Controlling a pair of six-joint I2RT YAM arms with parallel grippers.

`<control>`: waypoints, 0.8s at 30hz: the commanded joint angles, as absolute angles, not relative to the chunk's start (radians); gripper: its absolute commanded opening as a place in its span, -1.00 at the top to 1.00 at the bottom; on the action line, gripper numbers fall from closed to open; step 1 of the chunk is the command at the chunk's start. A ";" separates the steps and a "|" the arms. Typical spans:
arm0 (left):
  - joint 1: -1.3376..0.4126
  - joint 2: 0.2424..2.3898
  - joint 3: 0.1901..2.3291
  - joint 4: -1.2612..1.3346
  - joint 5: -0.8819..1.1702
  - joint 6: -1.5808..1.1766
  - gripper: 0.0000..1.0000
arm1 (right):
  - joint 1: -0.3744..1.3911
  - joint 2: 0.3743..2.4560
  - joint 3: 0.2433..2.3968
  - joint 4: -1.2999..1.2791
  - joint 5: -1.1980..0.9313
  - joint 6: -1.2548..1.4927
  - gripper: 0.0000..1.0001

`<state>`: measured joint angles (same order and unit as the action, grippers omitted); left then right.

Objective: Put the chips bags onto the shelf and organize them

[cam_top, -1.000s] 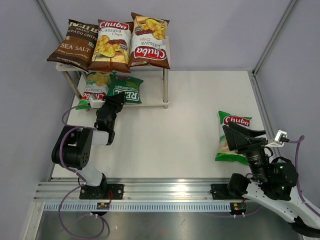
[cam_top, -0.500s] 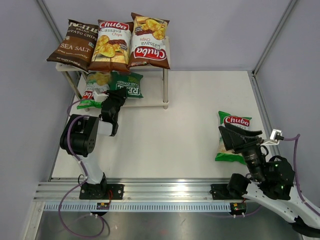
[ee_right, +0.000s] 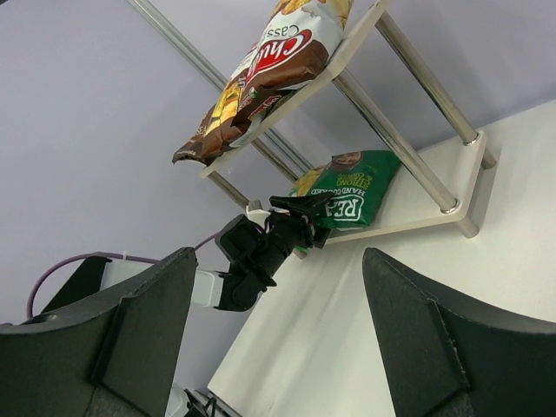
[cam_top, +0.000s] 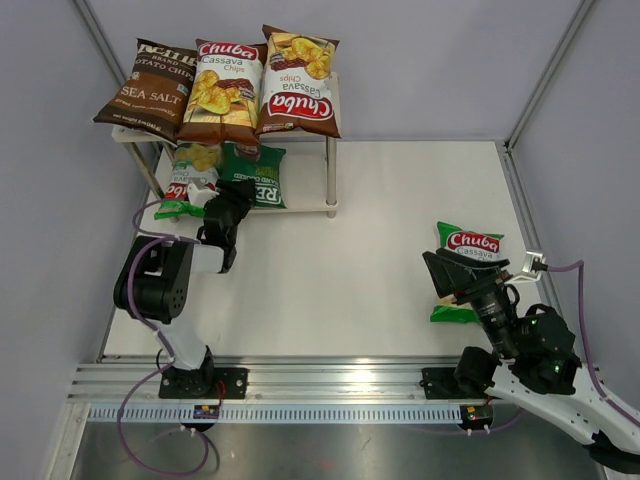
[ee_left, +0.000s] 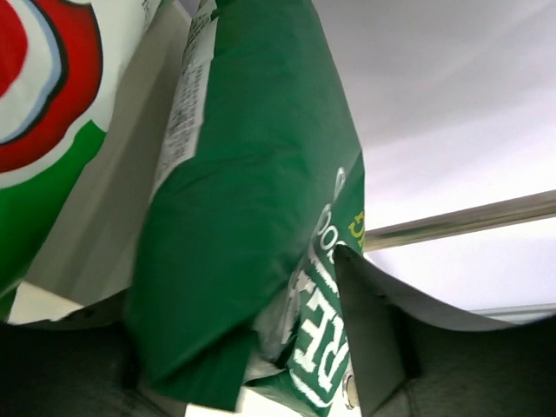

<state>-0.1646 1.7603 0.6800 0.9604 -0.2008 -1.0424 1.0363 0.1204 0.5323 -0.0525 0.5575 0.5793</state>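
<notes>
By the near right corner of the tabletop [cam_top: 380,230] the right gripper [cam_top: 438,280] has swung leftward since a second ago. Its jaws are spread wide with nothing between them, and it hangs over the near end of a green Chuba bag [cam_top: 472,243] that lies flat close to the right edge, where it lay before.

Toward the far left corner, the left gripper [cam_top: 236,192] has come down a little at the shelf [cam_top: 331,170]. Its fingers are opening around the near edge of the REAL bag [cam_top: 262,170], which has slid deeper onto the lower board.

The lower tier holds that dark green bag at its middle and a second green Chuba bag [cam_top: 190,175] touching it on the left; the right end of the board is bare. The upper tier carries three bags side by side, unmoved: the Sea Salt bag [cam_top: 150,90] on the left, then two brown Chuba bags [cam_top: 225,90], the right one turned upside down.
</notes>
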 commanded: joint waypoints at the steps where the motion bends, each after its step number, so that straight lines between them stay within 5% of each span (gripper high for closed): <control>1: -0.178 1.668 0.690 0.852 -0.299 -1.006 -0.30 | 1.040 0.137 0.554 -0.077 0.569 0.600 -0.70; 13: -0.196 1.546 0.810 0.266 -0.443 -1.061 -0.59 | 1.040 0.172 0.586 -0.147 0.587 0.621 -0.73; 16: -0.196 1.505 0.810 0.219 -0.448 -1.060 -0.60 | 1.042 0.305 0.685 -0.292 0.647 0.612 -0.82; 21: -0.199 1.413 0.821 0.111 -0.449 -1.063 -0.97 | 1.028 0.722 0.888 -0.494 0.608 0.595 -0.99; 24: -0.201 1.332 0.810 0.103 -0.428 -1.036 -0.98 | 0.864 0.868 0.928 -0.476 0.404 0.589 -0.99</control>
<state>-0.1967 1.4185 0.7784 0.1299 -0.3981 -1.0618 0.9741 0.7662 0.8986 -0.3813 0.5423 0.6014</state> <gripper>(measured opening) 0.987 0.989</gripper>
